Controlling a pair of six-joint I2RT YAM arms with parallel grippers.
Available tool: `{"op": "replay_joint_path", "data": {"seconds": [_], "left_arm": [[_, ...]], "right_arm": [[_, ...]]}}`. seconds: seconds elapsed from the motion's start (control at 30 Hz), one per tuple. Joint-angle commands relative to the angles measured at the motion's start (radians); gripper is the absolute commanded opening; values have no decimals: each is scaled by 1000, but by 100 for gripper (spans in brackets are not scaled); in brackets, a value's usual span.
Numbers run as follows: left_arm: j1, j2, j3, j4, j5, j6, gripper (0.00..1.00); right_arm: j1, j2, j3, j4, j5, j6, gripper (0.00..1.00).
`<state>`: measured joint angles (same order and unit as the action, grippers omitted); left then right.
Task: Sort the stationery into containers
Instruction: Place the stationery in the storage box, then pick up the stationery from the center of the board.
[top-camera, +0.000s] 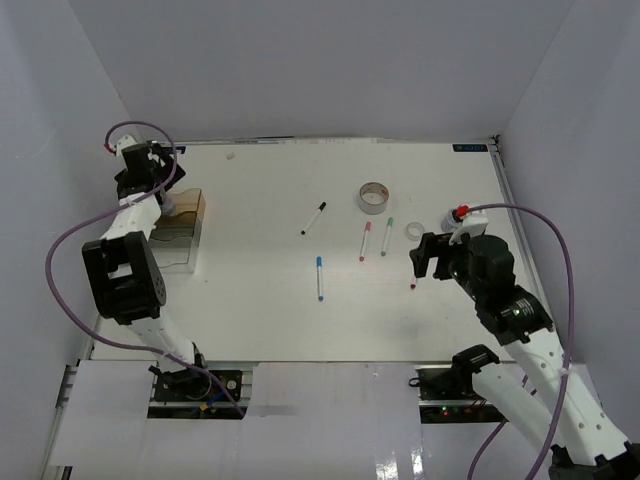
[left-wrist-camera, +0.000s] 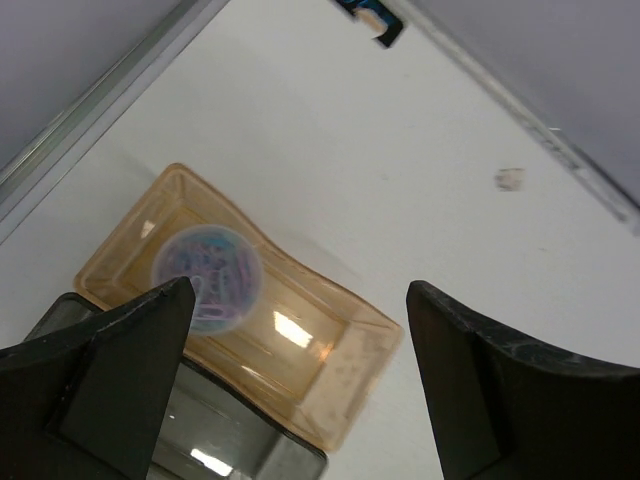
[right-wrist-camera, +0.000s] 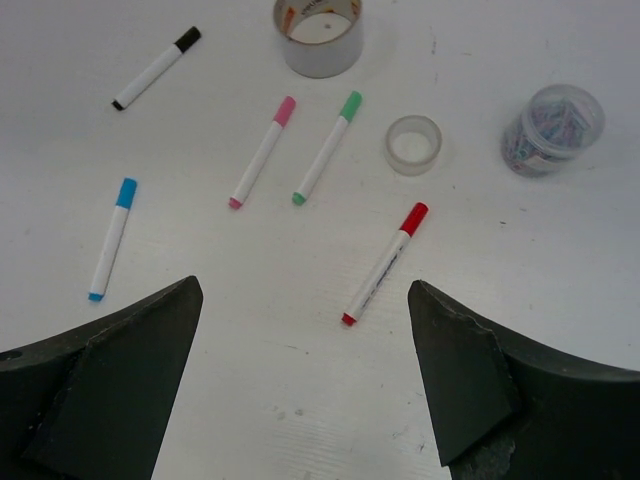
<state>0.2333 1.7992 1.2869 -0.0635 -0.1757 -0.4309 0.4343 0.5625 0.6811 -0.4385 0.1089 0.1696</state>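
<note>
A clear jar (left-wrist-camera: 207, 277) sits inside the amber box (left-wrist-camera: 345, 385) at the left side of the surface (right-wrist-camera: 500, 260), with the left claw (left-wrist-camera: 300, 286) spread wide above it. The red marker (right-wrist-camera: 385, 263) lies on the surface beneath the right claw (right-wrist-camera: 305, 284), whose fingers are likewise apart.

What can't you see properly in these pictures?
Top view: the red marker is mostly under the right gripper; only one end shows.
Top view: the jar beside the small tape roll is only partly visible; the right arm seems to cover the rest.
Left wrist view: the jar in the amber box is blurred, its coloured contents unclear; a finger covers the box's near corner.
</note>
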Motion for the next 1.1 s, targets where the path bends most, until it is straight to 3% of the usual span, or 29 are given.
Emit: {"op": "replay_joint_path", "data": {"seconds": [0.0, 0.03, 0.17, 0.33, 0.57, 0.8, 1.07], "left_arm": [[-8, -159, 52, -70, 162, -11, 98], [-21, -182, 42, -74, 245, -5, 98], [-93, -325, -37, -117, 367, 40, 98], [-259, -477, -239, -137, 444, 130, 98], [-322, -727, -492, -118, 433, 189, 98], [-336, -770, -494, -139, 360, 201, 98], [-336, -768, -495, -147, 334, 198, 98]], "right_arm": [[4, 118, 95, -17, 193, 82, 90], [4, 184, 125, -13, 224, 96, 90], [-11, 374, 192, 33, 373, 145, 90], [-145, 633, 299, 110, 333, 150, 90], [-304, 798, 344, 213, 265, 133, 90], [-396, 997, 405, 234, 189, 119, 90], [-473, 1111, 446, 280, 92, 84, 91]]}}
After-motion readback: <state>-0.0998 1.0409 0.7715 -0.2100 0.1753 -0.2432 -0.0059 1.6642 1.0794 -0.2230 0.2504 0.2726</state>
